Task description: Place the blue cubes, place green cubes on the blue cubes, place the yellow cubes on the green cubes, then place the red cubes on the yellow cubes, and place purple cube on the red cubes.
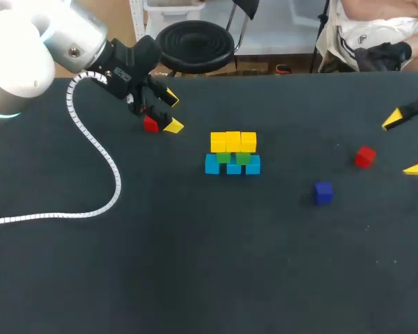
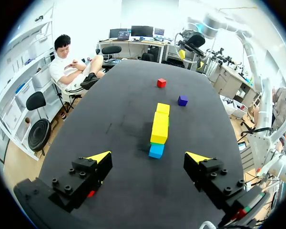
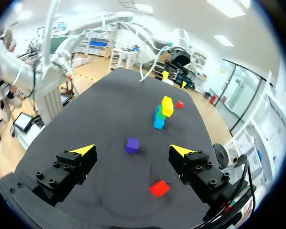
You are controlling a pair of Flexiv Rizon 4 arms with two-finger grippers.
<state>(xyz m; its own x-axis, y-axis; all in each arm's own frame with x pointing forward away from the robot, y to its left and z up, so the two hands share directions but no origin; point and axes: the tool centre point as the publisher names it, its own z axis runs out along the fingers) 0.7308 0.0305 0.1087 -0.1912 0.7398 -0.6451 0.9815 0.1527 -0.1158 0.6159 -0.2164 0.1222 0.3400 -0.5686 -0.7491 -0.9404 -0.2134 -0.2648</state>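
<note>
Stack (image 1: 233,154) of cubes stands near the middle of the dark tabletop (image 1: 195,264). It has three blue cubes (image 1: 233,168) in a row at the bottom, two green cubes (image 1: 223,157) on them, and three yellow cubes (image 1: 233,141) in a row on top.

The left gripper (image 1: 171,112) is near the stack, on its left side in the head view. Its fingers are wide apart and nothing is held between them. A red cube (image 1: 150,124) is just beside one of these fingers, close to the finger's base. In the left wrist view only a small red part shows under that finger, and I cannot tell if they touch.

The right gripper (image 1: 405,144) is at the right edge of the tabletop, also spread open and holding nothing. A second red cube (image 1: 364,156) lies on the tabletop just ahead of it, apart from both fingers. The purple cube (image 1: 324,192) lies alone between the second red cube and the stack, nearer to the second red cube. A white coiled cable (image 1: 97,156) comes from the left arm (image 1: 70,42) and lies across the tabletop.
</note>
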